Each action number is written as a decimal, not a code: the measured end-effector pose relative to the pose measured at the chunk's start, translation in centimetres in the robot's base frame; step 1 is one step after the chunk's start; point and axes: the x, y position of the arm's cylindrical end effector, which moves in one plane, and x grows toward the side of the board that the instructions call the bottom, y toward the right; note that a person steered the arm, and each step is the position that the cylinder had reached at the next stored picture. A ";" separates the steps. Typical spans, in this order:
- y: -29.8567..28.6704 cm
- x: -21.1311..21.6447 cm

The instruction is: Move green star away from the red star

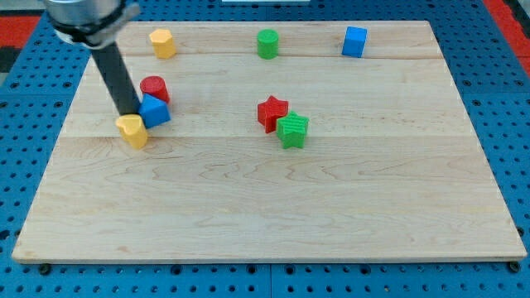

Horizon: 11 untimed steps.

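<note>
Green star (292, 130) sits near the middle of the worktop (248, 207), touching the red star (272, 112), which lies at about its ten o'clock; the two have not been separated, so the push itself is not yet begun, as I judge it.

Going from the view's left: my tip (130, 113) stands well away from both stars, pressed in among a cluster. A yellow block (132, 131) is just at its six o'clock, a blue block (155, 111) just at its three o'clock, and a red cylinder (154, 88) at about its one o'clock. Along the view's top run a yellow block (162, 42), a green cylinder (267, 43) and a blue cube (354, 40).

No jaws exist on this rod, so there is nothing to open or close.

The step in hand looks like the approach. Next, the tip likely has to leave the cluster without dragging those blocks, cross toward the view's right, and settle at the green star's eight o'clock side, then push toward two o'clock. Coming in too far over risks carrying the red star along.
</note>
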 end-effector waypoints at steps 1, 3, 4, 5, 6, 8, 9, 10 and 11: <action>3.3 2.2; 4.6 2.3; 9.1 4.5; 16.0 4.5; 21.4 4.1; 27.5 2.3; 25.3 3.7; 23.3 0.7; 24.8 -0.6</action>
